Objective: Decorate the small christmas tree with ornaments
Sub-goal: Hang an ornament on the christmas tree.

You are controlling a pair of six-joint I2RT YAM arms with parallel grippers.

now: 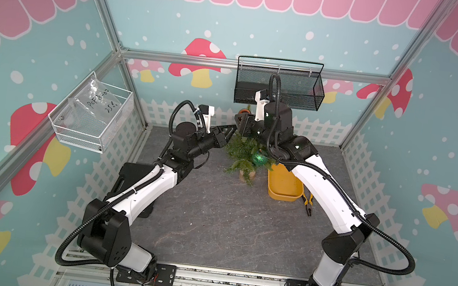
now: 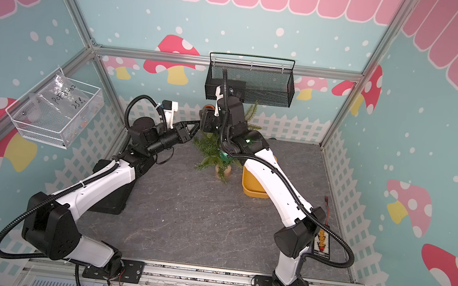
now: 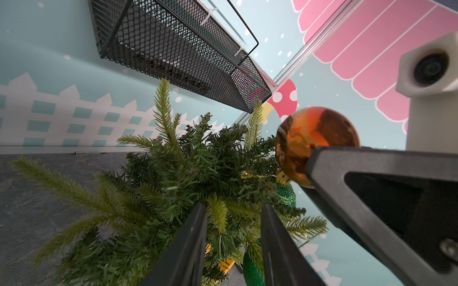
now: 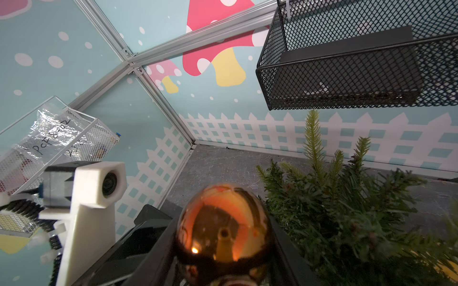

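Slate tabletop [image 1: 212, 222]: right gripper [image 1: 242, 118] pinches copper bauble [image 3: 314, 141] just beside the small christmas tree [image 3: 198, 161], cap [image 3: 282, 177] seemingly treeward; left gripper [image 1: 234, 128], jaws spread, straddles a twig [image 3: 218, 213].

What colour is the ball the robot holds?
The bauble is shiny copper-orange, clearest in the right wrist view.
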